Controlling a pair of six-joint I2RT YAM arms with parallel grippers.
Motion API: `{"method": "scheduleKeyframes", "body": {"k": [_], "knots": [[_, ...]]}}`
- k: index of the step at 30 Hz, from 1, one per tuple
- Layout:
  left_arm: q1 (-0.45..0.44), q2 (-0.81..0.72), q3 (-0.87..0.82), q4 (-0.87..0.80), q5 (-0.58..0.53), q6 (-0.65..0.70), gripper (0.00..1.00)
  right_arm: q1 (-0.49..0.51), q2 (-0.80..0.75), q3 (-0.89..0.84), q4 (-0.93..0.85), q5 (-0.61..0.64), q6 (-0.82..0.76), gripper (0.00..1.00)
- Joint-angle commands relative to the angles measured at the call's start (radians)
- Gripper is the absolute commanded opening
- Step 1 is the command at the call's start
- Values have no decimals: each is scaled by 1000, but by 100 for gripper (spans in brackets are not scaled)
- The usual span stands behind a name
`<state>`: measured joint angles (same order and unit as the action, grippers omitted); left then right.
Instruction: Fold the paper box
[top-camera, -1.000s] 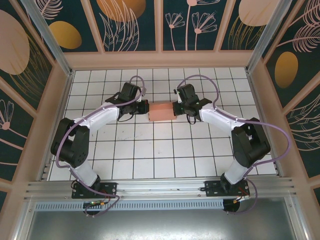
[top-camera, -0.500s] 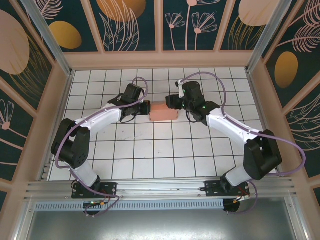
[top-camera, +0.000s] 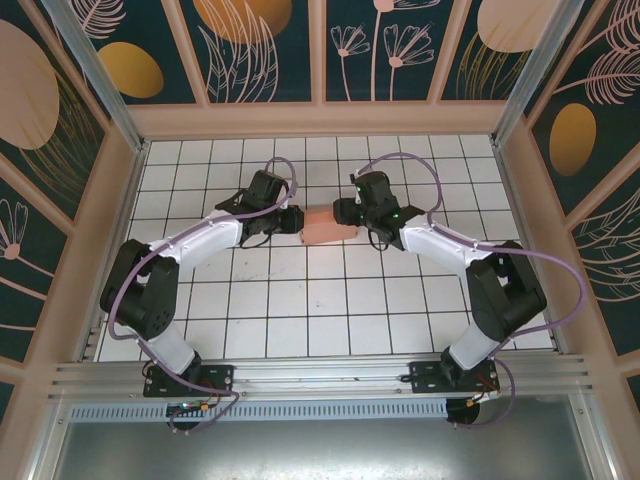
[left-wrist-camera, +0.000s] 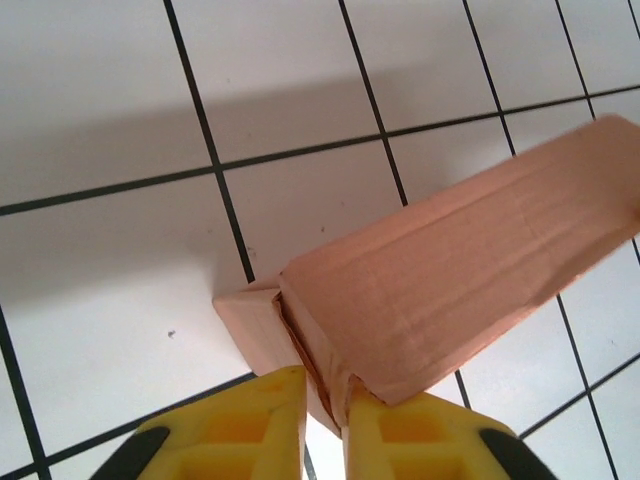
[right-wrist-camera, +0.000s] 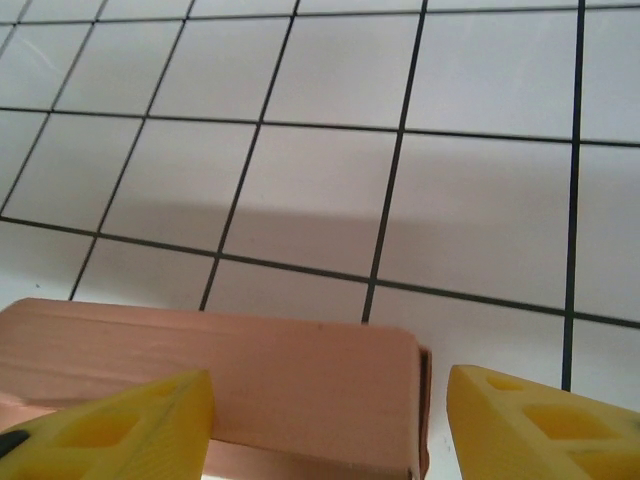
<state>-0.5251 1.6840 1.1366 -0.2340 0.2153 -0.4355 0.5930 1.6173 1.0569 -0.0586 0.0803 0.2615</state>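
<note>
As the top camera has it, the paper box (top-camera: 322, 225) is folded up into a small salmon-pink block in the far half of the white tiled table (top-camera: 300, 320), about midway across. My left gripper (top-camera: 298, 221) is at its left end and my right gripper (top-camera: 344, 213) at its right end.

Left wrist camera: the paper box (left-wrist-camera: 450, 270) runs away from me, up and to the right, with a long face toward the lens. My left gripper (left-wrist-camera: 325, 390) is nearly closed. The yellow fingers (left-wrist-camera: 240, 425) are only a narrow slit apart, and the edge of the end flap at the box's near corner is pinched in that slit. A second flap stands out a little to the left of the grip and does not lie flush.

Right wrist camera: my right gripper (right-wrist-camera: 330, 385) is spread wide and holds nothing. The paper box (right-wrist-camera: 260, 385) lies across the bottom of the view. One yellow finger overlaps its long face at the left, though I cannot tell whether it touches the cardboard. The other finger stands clear past the box's end at the right, with bare tile between them. A soft shadow falls on the tiles beyond the box. I cannot tell whether the box rests on the table or hangs just off it
</note>
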Motion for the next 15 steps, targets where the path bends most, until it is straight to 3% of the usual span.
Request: {"method": "scheduleKeyframes", "body": {"k": [1, 11, 15], "knots": [[-8, -28, -15, -25, 45, -11, 23, 6, 22, -26, 22, 29, 29, 63], [-3, -93, 9, -26, 146, -17, 40, 7, 52, -53, 35, 32, 39, 63], [22, -140, -28, 78, 241, -71, 47, 6, 43, -69, 36, 38, 40, 63]]}}
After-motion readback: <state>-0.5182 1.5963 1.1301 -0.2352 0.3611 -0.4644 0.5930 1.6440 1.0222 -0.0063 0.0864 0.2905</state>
